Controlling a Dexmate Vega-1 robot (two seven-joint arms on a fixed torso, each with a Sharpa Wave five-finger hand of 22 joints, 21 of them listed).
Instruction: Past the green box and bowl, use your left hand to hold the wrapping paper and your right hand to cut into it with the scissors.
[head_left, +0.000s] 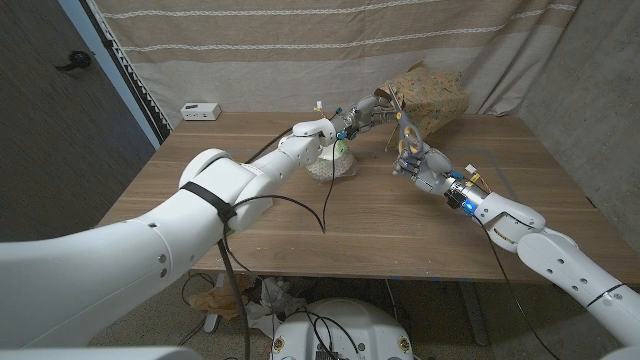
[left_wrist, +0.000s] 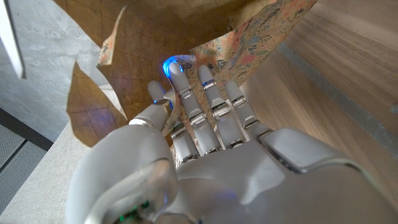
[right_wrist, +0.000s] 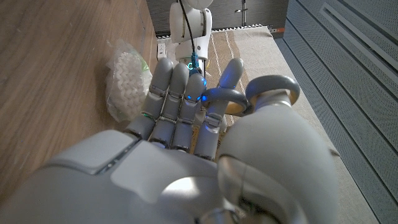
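The crumpled wrapping paper (head_left: 428, 95), patterned outside and brown inside (left_wrist: 155, 43), sits at the back of the table, just right of centre. My left hand (head_left: 362, 115) reaches over to its left edge, and its fingers (left_wrist: 186, 87) and thumb pinch a brown flap. My right hand (head_left: 418, 162) is just in front of the paper and holds the scissors (head_left: 400, 130), with the blades pointing up towards the paper's left edge. The grey handle loops (right_wrist: 273, 87) sit around my right hand's fingers (right_wrist: 180, 99). Whether the blades touch the paper cannot be told.
A clear bag of white bits (head_left: 330, 166) (right_wrist: 127, 78) with something green behind it lies under my left forearm. A small white box (head_left: 200, 110) stands at the back left. A striped curtain hangs behind the table. A black cable (head_left: 325, 205) trails across the table.
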